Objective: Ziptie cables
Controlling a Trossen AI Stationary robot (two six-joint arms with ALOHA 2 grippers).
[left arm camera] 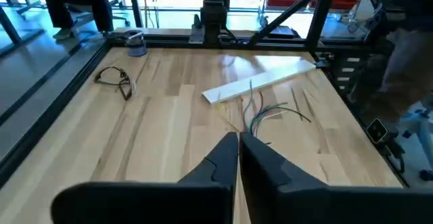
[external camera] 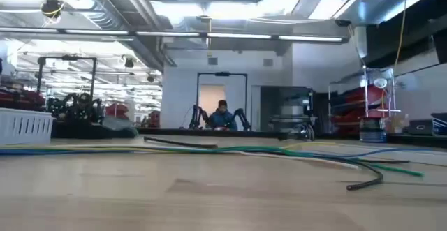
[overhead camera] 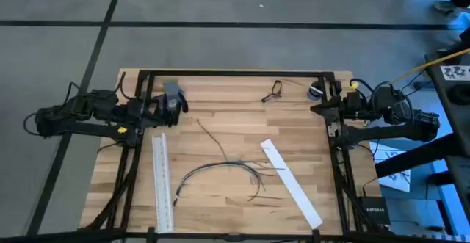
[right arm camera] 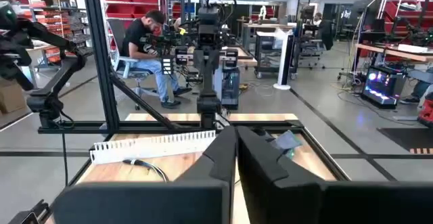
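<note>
While both grippers rest pressed shut at the table's edges, I log cables [overhead camera: 220, 168]: light, limp, springy.
I'd pinch mid-arc, clear of the splayed ends.

table [overhead camera: 220, 125]: pale wood planks, black frame
cables [overhead camera: 220, 166]: dark grey-black; green strands in the left wrist view
strips [overhead camera: 291, 183]: white
left gripper [left arm camera: 238, 158]: black
right gripper [right arm camera: 235, 155]: black
</note>
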